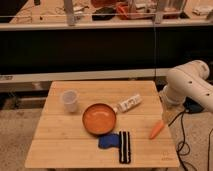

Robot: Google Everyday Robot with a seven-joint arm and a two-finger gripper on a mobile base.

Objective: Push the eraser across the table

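The eraser (124, 146) is a long narrow black block with pale stripes. It lies lengthwise near the front edge of the bamboo-coloured table (60, 145), just right of a small blue pad (108, 141). The robot's white arm (187, 85) reaches in from the right. My gripper (168, 116) hangs below it at the table's right edge, right of and behind the eraser and apart from it. It sits well above an orange carrot-shaped object (156, 130).
An orange bowl (99, 119) stands mid-table behind the eraser. A translucent cup (69, 101) is at the back left. A white bottle (129, 103) lies on its side right of the bowl. Cables trail on the floor at the right (186, 140).
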